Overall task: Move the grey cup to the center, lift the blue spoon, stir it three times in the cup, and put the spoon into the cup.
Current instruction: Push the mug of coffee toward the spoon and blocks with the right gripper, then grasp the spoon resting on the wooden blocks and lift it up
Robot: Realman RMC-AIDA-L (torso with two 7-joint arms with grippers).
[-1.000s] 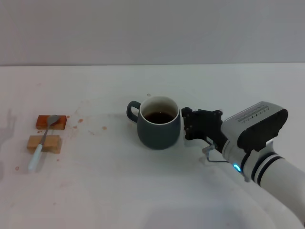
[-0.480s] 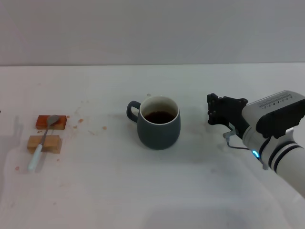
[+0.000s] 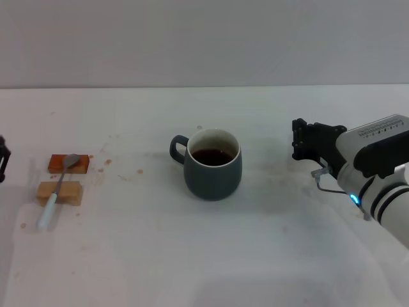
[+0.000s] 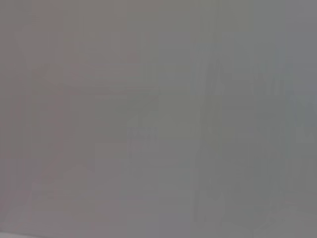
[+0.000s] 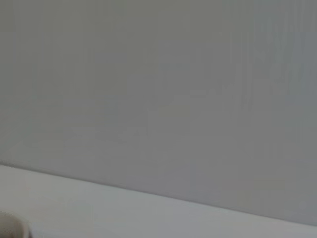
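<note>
Head view is the only one in which the work is laid out. The grey cup, a rounded dark blue-grey ceramic mug with a cream inner wall and dark liquid inside, is seen standing upright near the middle of the white surface, its loop handle turned to the left. The blue spoon, a slim spoon with a grey metal bowl and a pale bluish handle, is laid far to the left, bridged across an orange wooden block on the far side and a tan wooden block on the near side.

The right gripper is held to the right of the cup, well apart from it; nothing is gripped, and whether its fingers are parted cannot be told. Only a dark sliver of the left gripper is shown at the left edge, its fingers unreadable.

The left wrist view is filled by a blank grey wall. The right wrist view adds a strip of the surface below that wall.
</note>
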